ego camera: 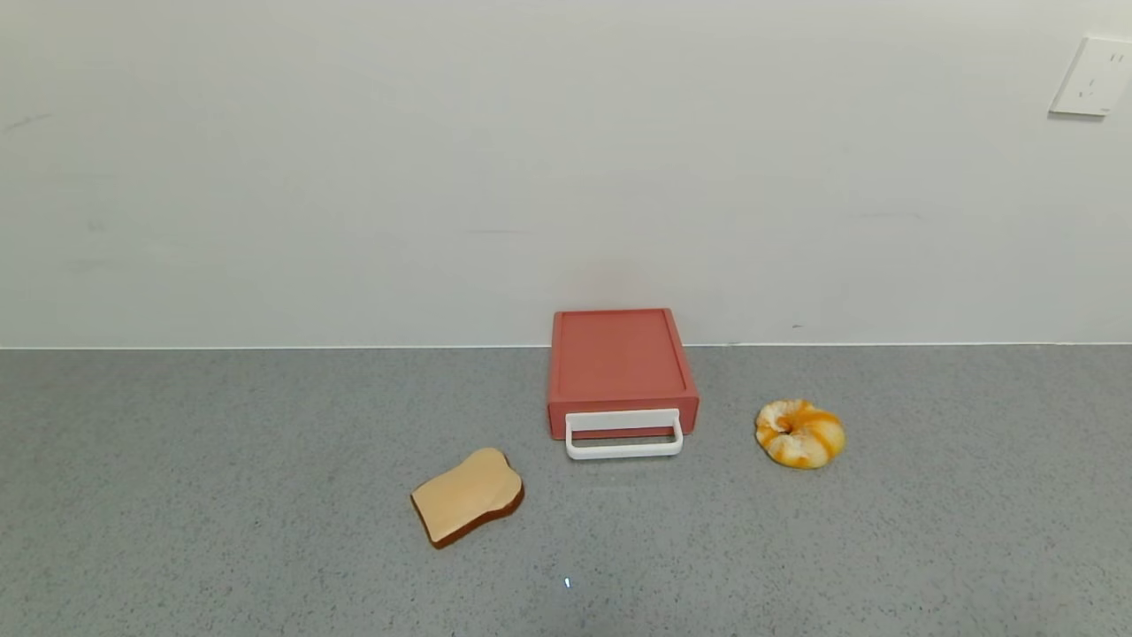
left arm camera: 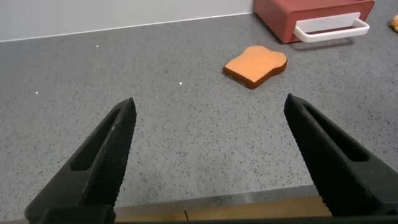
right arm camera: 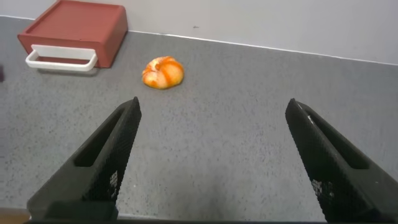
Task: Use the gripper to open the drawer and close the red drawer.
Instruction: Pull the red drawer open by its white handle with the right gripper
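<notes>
The brick-red drawer (ego camera: pixel 619 363) stands at the back of the grey counter against the wall. Its tray is pushed in and its white loop handle (ego camera: pixel 623 435) faces me. It also shows in the left wrist view (left arm camera: pixel 311 15) and the right wrist view (right arm camera: pixel 74 34). Neither arm shows in the head view. My left gripper (left arm camera: pixel 208 155) is open and empty above the counter's front edge, far from the drawer. My right gripper (right arm camera: pixel 211 155) is open and empty, also far from the drawer.
A bread slice (ego camera: pixel 467 495) lies front-left of the drawer and shows in the left wrist view (left arm camera: pixel 255 64). An orange-and-white bun (ego camera: pixel 799 433) lies to its right and shows in the right wrist view (right arm camera: pixel 163 73). A wall socket (ego camera: pixel 1093 77) is at upper right.
</notes>
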You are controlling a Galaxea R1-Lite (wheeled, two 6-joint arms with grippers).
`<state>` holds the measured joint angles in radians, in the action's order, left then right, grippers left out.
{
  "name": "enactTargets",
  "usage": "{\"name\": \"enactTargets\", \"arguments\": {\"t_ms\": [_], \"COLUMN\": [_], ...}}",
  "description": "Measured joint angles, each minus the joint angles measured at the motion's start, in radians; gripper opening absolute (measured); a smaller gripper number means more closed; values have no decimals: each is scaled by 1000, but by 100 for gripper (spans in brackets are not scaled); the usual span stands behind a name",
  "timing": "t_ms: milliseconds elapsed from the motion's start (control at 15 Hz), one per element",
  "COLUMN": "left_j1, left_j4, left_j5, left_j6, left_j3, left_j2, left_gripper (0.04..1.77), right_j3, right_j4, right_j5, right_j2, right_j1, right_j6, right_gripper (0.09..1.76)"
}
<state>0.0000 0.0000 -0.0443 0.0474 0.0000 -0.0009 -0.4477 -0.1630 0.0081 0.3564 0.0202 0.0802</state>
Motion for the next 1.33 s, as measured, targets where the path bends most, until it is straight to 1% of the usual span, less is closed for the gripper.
{"name": "enactTargets", "arguments": {"t_ms": [133, 400, 533, 867, 1200, 1267, 1333], "left_j1": [0, 0, 0, 0, 0, 0, 0], "left_j4": [2, 1, 0, 0, 0, 0, 0], "left_j5": [0, 0, 0, 0, 0, 0, 0], "left_j6": [0, -1, -1, -2, -3, -3, -2], "left_j3": [0, 0, 0, 0, 0, 0, 0], "left_j2": [0, 0, 0, 0, 0, 0, 0], "left_gripper": [172, 172, 172, 172, 172, 172, 172], "right_j3": [-98, -287, -381, -581, -786, -827, -860], "right_j4": [2, 0, -4, -7, -21, -34, -43], "right_j5": [21, 106, 126, 133, 117, 102, 89], "right_j2": [140, 446, 602, 955, 1236, 1285, 1326], "right_j1": [28, 79, 118, 238, 341, 359, 375], "right_j6": [1, 2, 1, -18, -94, -102, -106], "right_gripper": [171, 171, 171, 171, 171, 166, 147]}}
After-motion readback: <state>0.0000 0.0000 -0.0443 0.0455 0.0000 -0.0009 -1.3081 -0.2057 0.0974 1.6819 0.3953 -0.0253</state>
